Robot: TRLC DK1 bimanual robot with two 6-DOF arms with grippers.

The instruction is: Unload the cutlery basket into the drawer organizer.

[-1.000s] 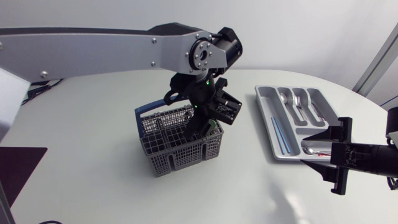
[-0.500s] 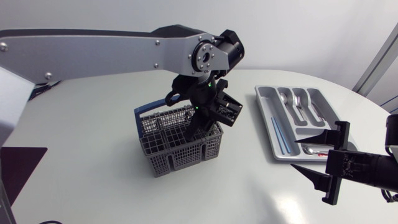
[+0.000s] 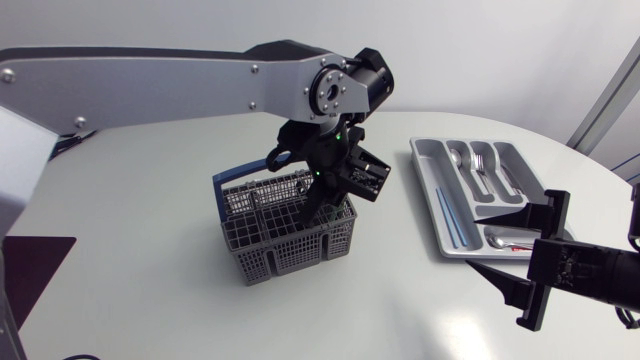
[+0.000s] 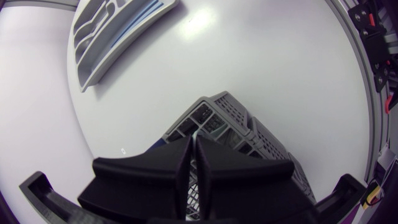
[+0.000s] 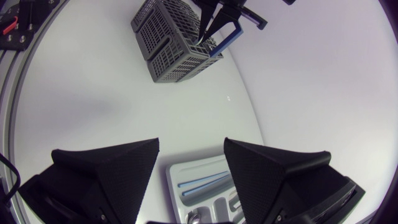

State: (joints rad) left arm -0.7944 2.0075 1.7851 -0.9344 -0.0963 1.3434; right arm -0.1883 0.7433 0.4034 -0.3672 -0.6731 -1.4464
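The grey cutlery basket (image 3: pixel 285 228) with a blue handle stands mid-table. My left gripper (image 3: pixel 312 203) points down into its right half, fingers pressed together. In the left wrist view the fingers (image 4: pixel 239 177) meet over the basket (image 4: pixel 249 130); what lies between them is hidden. The grey drawer organizer (image 3: pixel 420 158) at the right holds spoons (image 3: pixel 457 157), forks (image 3: pixel 482 165) and blue sticks (image 3: pixel 447 215). My right gripper (image 3: pixel 474 238) hovers open over the organizer's near corner, nothing between its fingers. The right wrist view shows the organizer (image 5: pixel 199 180) under the open gripper (image 5: pixel 191 142), and the basket (image 5: pixel 177 37) farther off.
The left arm's long silver link (image 3: pixel 150 85) spans the table's back left above the surface. A dark mat (image 3: pixel 30 270) lies at the left edge. The table's rounded edge runs close behind the organizer.
My left gripper's fingers have closed inside the basket, staying in place. The right gripper has risen and moved a little to the left and toward the table's near edge, still open.
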